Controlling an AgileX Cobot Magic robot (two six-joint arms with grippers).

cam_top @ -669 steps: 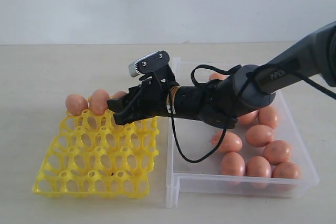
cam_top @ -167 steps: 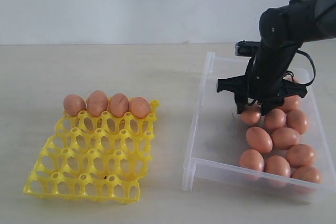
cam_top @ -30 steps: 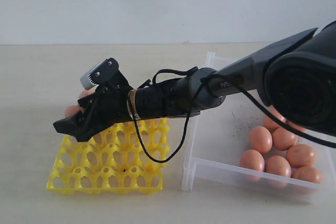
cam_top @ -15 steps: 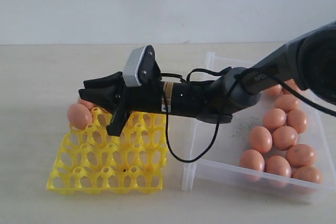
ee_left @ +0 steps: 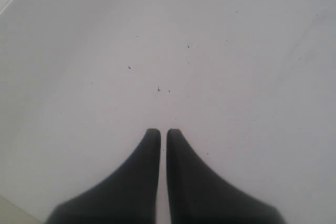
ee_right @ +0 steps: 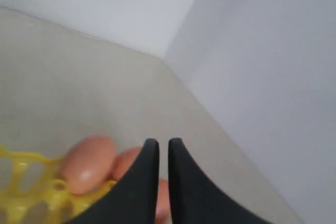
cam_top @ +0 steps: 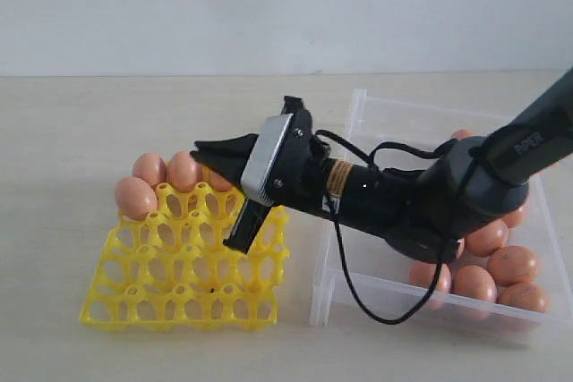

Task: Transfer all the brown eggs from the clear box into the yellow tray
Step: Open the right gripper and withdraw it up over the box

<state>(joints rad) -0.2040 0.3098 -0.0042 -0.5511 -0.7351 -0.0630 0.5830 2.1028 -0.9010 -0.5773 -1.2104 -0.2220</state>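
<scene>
The right jaws, clenched on nothing, hang just over the egg-filled edge of the openwork yellow tray, where at least three smooth brown eggs sit in cups, more oval ones lie in the transparent clear box, and the left jaws, likewise pressed together empty, face a plain white surface.

Tray left of box, eggs in both.

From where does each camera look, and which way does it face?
Exterior: off the arms, raised, faces yellow tray, clear box, wall; right arm shows.
Left wrist: on that arm, faces a pale surface; shut left gripper shows.
Right wrist: on that arm, faces brown eggs; shut right gripper shows.
Shared: exterior and right wrist show the tray's eggs.
</scene>
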